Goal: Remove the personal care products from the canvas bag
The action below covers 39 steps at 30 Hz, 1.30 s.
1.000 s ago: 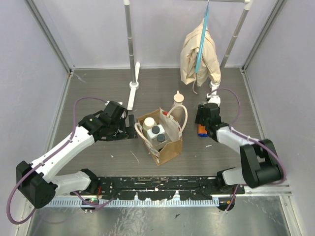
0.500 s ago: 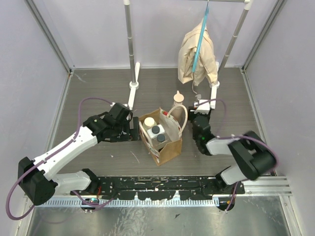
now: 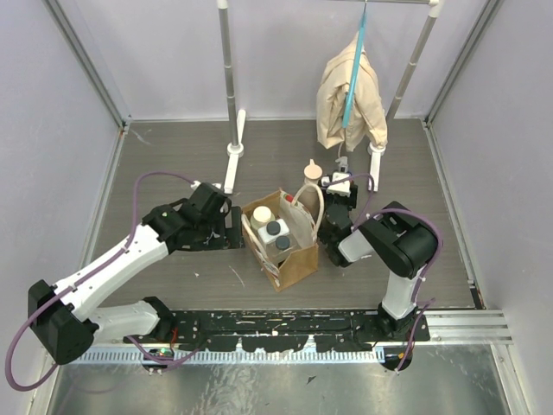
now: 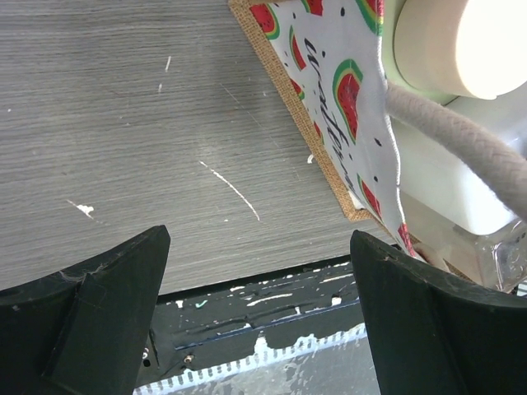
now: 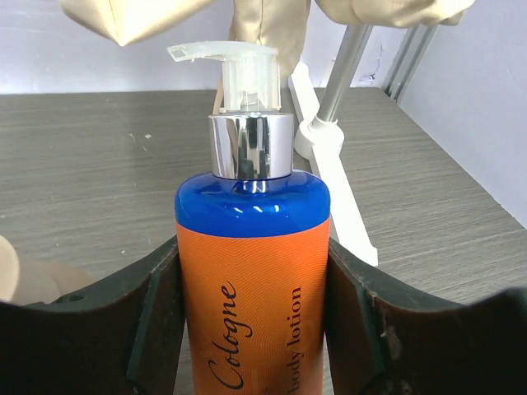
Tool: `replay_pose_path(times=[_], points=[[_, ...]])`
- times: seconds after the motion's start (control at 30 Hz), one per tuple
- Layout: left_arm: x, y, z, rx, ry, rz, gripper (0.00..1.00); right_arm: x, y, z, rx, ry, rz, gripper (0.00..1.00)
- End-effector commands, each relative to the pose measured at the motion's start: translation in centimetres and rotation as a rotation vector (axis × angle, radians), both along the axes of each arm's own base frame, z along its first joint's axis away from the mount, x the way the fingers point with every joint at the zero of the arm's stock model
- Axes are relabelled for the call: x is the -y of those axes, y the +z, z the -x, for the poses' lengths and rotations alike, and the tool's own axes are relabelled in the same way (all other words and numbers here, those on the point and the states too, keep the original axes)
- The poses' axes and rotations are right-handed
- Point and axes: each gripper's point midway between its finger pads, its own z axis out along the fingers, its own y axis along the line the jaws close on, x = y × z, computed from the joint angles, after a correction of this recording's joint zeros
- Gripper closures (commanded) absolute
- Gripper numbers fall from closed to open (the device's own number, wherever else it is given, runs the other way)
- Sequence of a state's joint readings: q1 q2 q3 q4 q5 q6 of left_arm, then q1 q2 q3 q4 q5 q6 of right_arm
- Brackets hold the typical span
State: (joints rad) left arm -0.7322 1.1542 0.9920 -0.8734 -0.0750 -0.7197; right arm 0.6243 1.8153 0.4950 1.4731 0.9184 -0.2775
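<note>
The canvas bag (image 3: 292,251) stands mid-table with its mouth open. A cream-capped bottle (image 3: 262,215) and a white bottle with a dark grey cap (image 3: 275,230) stand inside it. The beige nozzle-top bottle (image 3: 313,174) stands on the table just behind the bag. My right gripper (image 5: 254,247) is shut on the blue bottle with the orange band (image 5: 251,296), right of the bag's back corner (image 3: 337,185), with the pump pointing up. My left gripper (image 4: 257,247) is open and empty at the bag's left side (image 3: 233,226). The bag's watermelon lining (image 4: 338,90) and the cream cap (image 4: 461,41) show in the left wrist view.
A beige cloth on a blue hanger (image 3: 350,95) hangs from the rack at the back right. White rack posts (image 3: 233,151) stand behind the bag, and one (image 5: 329,132) stands just behind the held bottle. A black mounting strip (image 3: 276,324) runs along the near edge.
My right gripper has swung left and back from the table right of the bag, carrying the blue and orange bottle. My left gripper has edged slightly toward the bag.
</note>
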Motion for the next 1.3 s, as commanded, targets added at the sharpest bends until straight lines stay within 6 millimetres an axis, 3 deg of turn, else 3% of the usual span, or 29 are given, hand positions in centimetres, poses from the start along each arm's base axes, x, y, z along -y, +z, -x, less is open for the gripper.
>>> replay_pose_path(times=[0.0,0.27,0.47,0.53,0.63,0.77,0.9,1.0,1.07,1.27], points=[[-0.7,0.7,0.1,0.027,0.023,-0.006,0.01,-0.1,6.6,-0.3,0.257,-0.003,-0.197,0.99],[-0.6,0.6,0.2,0.020,0.024,-0.001,0.01,1.7,10.0,1.6,0.306,0.005,-0.148,0.99],[-0.1,0.8,0.1,0.026,0.016,0.012,0.01,4.1,14.9,6.0,0.376,0.019,-0.133,0.99],[0.4,1.4,0.0,0.045,0.005,0.032,0.01,3.1,15.6,6.0,0.271,0.079,-0.112,0.99],[1.9,3.7,0.0,0.116,-0.045,0.111,0.01,0.1,19.1,6.8,0.195,0.299,-0.156,0.99],[4.8,9.5,-0.3,0.290,-0.151,0.284,0.01,-3.7,23.8,8.9,0.154,0.566,-0.222,0.99],[7.9,14.8,0.9,0.395,-0.309,0.466,0.01,-7.0,26.3,10.5,0.083,0.756,-0.308,0.99],[10.5,17.9,2.7,0.443,-0.463,0.596,0.01,-8.4,27.5,11.4,0.067,0.836,-0.350,0.99],[11.6,18.9,3.6,0.473,-0.506,0.614,0.01,-9.2,27.9,11.9,0.058,0.881,-0.363,0.99],[13.7,18.8,4.5,0.455,-0.576,0.622,0.01,-10.4,29.3,12.9,0.081,0.946,-0.390,0.99]])
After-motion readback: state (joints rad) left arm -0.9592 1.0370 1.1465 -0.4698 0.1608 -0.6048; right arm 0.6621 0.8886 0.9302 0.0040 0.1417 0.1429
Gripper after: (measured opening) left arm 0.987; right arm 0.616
